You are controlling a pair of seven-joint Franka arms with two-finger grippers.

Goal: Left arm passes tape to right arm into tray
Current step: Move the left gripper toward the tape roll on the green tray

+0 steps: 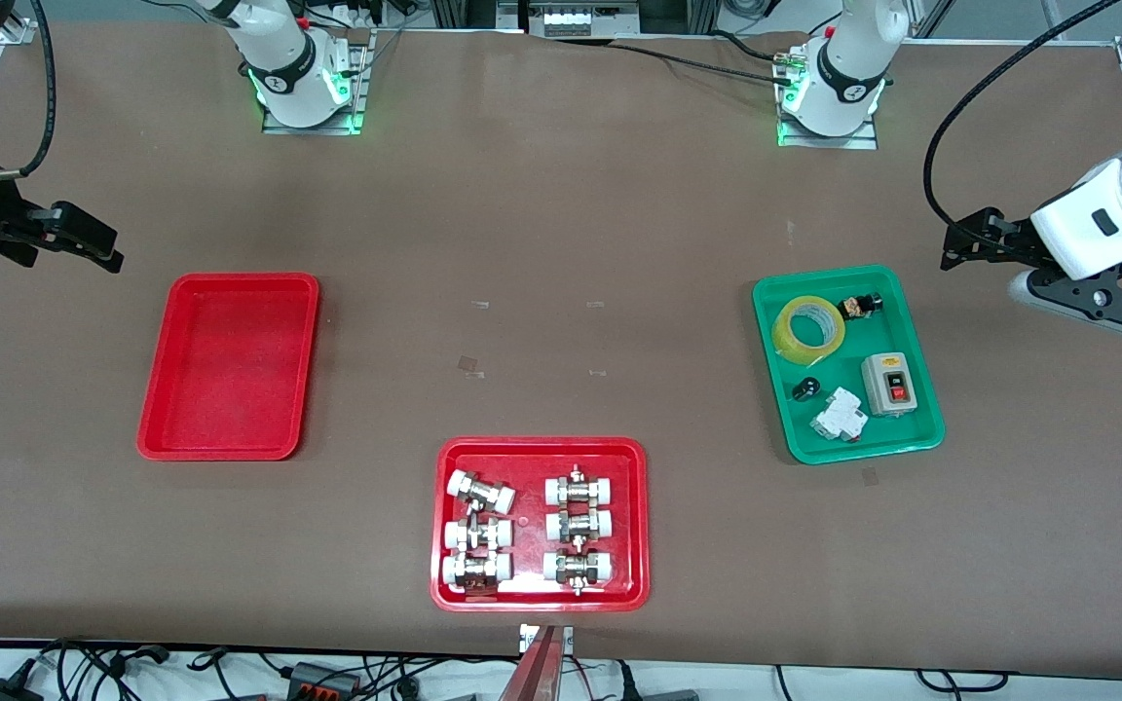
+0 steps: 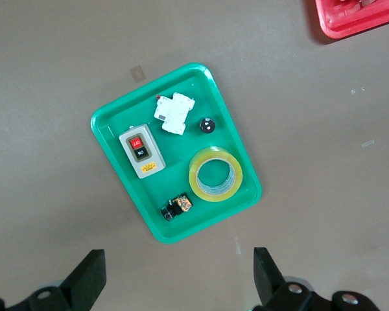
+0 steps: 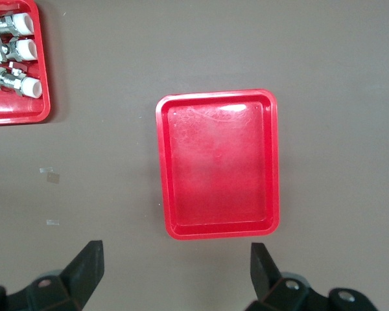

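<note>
The tape [image 1: 787, 339] lies flat in the green tray [image 1: 897, 433], at the end of it farther from the front camera; it also shows in the left wrist view [image 2: 215, 154]. My left gripper [image 1: 951, 249] is open and empty, up over bare table beside the green tray, toward the left arm's end; its jaws stand wide in the left wrist view [image 2: 178, 272]. The plain red tray [image 1: 230, 365] stands empty toward the right arm's end, also in the right wrist view [image 3: 217, 162]. My right gripper [image 1: 103, 248] is open and empty, over bare table beside that tray [image 3: 175, 265].
In the green tray [image 2: 117, 126] also lie a grey switch box [image 1: 889, 384], a white breaker [image 1: 839, 417], a small black knob [image 1: 806, 389] and a small black-and-gold part [image 1: 858, 308]. A red tray [image 1: 537, 453] with several white-capped metal fittings stands nearest the front camera.
</note>
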